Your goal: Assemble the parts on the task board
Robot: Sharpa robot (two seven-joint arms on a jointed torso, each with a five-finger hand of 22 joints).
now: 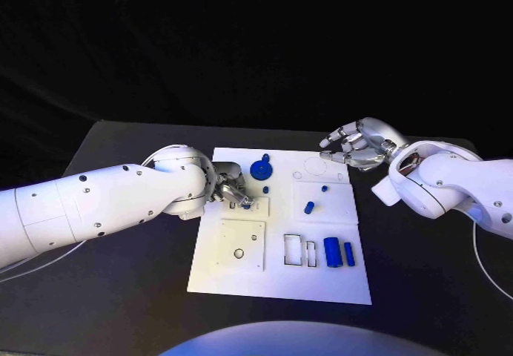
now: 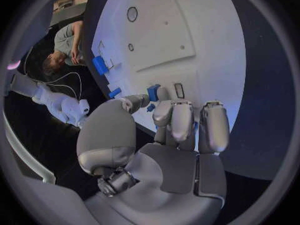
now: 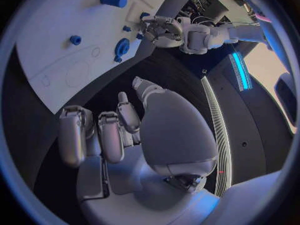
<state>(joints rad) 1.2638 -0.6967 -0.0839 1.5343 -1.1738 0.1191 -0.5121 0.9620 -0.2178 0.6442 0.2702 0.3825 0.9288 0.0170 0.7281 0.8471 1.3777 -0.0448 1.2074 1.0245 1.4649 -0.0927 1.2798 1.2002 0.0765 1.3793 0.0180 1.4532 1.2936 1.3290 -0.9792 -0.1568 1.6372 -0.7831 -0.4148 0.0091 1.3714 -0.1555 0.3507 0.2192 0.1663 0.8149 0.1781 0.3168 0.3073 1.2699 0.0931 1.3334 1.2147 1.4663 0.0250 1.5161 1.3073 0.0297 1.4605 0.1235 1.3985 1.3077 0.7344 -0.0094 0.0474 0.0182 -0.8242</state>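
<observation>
The white task board (image 1: 280,278) lies in the middle of the black table. My left hand (image 1: 229,190) hovers low over the board's left part with its fingers curled, and a small blue part (image 2: 150,107) shows just below thumb and fingertips. Just beyond them a blue peg (image 2: 153,91) stands on the board. My right hand (image 1: 358,144) hangs above the board's far right corner, fingers curled in with nothing in them. A round blue disc (image 1: 261,170) sits at the board's back, also seen as the disc (image 3: 121,48).
Two blue blocks (image 1: 339,253) lie side by side at the board's front right, beside empty rectangular slots (image 1: 292,250). Small blue pegs (image 1: 308,207) stand mid-board. A raised white plate (image 1: 242,245) covers the front left.
</observation>
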